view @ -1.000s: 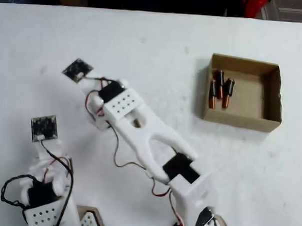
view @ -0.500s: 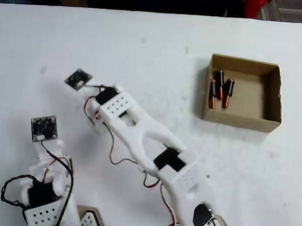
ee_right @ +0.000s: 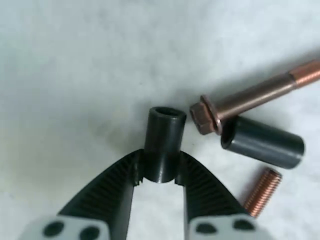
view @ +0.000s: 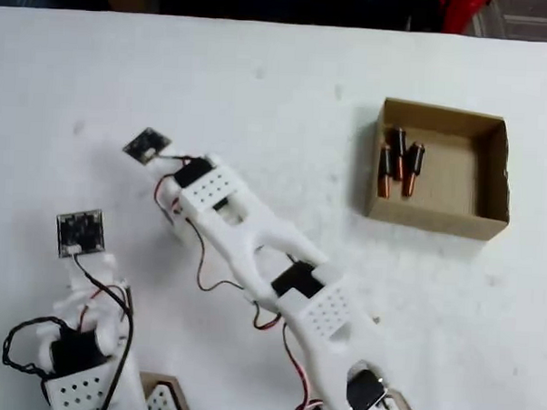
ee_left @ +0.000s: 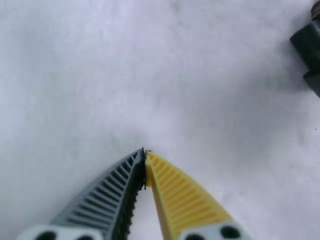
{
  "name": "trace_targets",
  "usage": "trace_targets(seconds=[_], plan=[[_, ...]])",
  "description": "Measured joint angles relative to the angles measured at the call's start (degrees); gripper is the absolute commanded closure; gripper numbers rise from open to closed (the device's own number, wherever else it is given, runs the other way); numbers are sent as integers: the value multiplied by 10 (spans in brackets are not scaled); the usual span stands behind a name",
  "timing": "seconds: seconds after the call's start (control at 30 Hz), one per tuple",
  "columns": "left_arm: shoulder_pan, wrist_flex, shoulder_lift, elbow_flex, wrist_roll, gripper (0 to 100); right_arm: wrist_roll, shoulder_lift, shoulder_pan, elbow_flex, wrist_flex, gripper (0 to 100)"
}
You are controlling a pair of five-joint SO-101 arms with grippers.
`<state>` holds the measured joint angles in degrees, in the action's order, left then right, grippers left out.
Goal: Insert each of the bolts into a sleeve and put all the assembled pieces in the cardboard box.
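What just changed: over the last second the right arm [view: 254, 231] folded in. Its elbow slid toward 10 o'clock and the wrist eased down a touch, ending around 9 o'clock of the table's [view: 288, 78] middle. The left arm [view: 82, 333] hasn't budged down at 7 o'clock.

What that means: my read is it's settled onto a pick, so this sleeve is next up to be mated with a bolt.

Right pincer: the right gripper [ee_right: 160, 162] is clenched on the black sleeve [ee_right: 164, 132], a finger pressed on each side near one end, bore pointing away from the wrist.

Left pincer: the left gripper [ee_left: 145, 155] is closed on nothing, tips meeting over bare table.

Loose hardware: a copper bolt [ee_right: 250, 97] lies just beside the held sleeve, its hex head nearly touching a second sleeve [ee_right: 263, 142]. A threaded end [ee_right: 263, 191] pokes out by that one. It could be a separate bolt tucked behind it, hard to tell.

Box: the cardboard box [view: 436, 221] sits at 3 o'clock, with three assembled pieces [view: 398, 160] in its 9 o'clock half.

Which view gives what: overhead is where you get the box count and arm layout, and the right wrist cam is where you get the actual grip and leftovers.
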<state>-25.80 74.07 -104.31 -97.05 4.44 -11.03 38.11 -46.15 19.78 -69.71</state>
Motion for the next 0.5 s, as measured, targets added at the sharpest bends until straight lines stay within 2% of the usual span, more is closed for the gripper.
trace_targets(seconds=[0.23,0.37,0.5], plan=[[0,0,0,0,0,978,0,-13,-1,0,-31,981],[0,0,0,0,0,978,0,-65,-3,-1,-70,981],[0,0,0,0,0,978,0,-127,26,-1,-104,981]])
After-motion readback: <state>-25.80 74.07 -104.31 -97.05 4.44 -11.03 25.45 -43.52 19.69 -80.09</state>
